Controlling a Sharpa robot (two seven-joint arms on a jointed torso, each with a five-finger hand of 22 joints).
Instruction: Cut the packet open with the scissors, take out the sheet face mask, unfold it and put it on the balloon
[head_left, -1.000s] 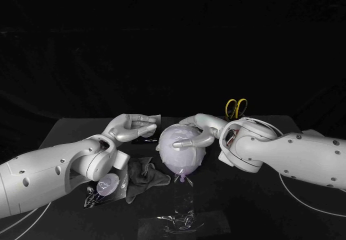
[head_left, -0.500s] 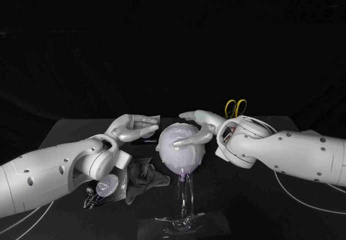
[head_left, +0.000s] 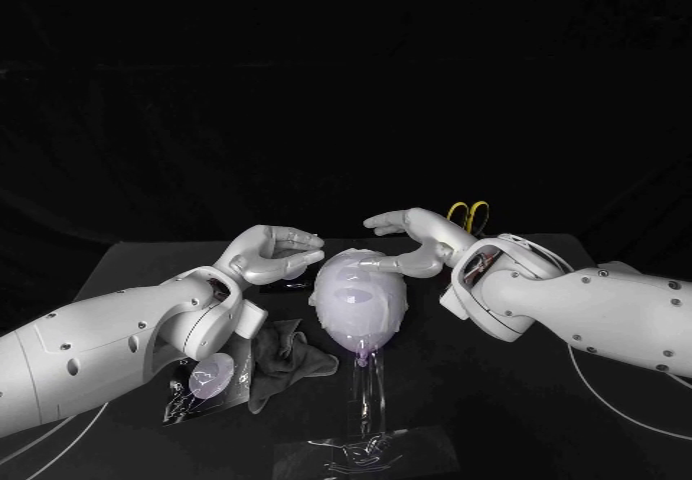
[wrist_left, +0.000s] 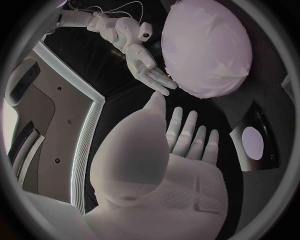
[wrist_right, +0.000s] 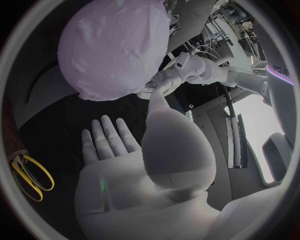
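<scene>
White mask (head_left: 352, 288) drapes the balloon (head_left: 364, 338), with the left hand (head_left: 274, 252) and right hand (head_left: 408, 240) open and empty either side, so placing looks done; next, perhaps smoothing its edges.

Balloon (head_left: 361, 300) pale lilac; scissors (head_left: 470, 213) handles yellow; cloth (head_left: 281, 360) seemingly dark grey.

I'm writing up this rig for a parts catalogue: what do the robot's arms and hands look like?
The left arm and right arm are smooth, rounded white shells dotted with small dark screw holes. Thin white cables trail beneath them. The left hand and right hand are silver, with slender fingers and a dimpled palm pad.
</scene>
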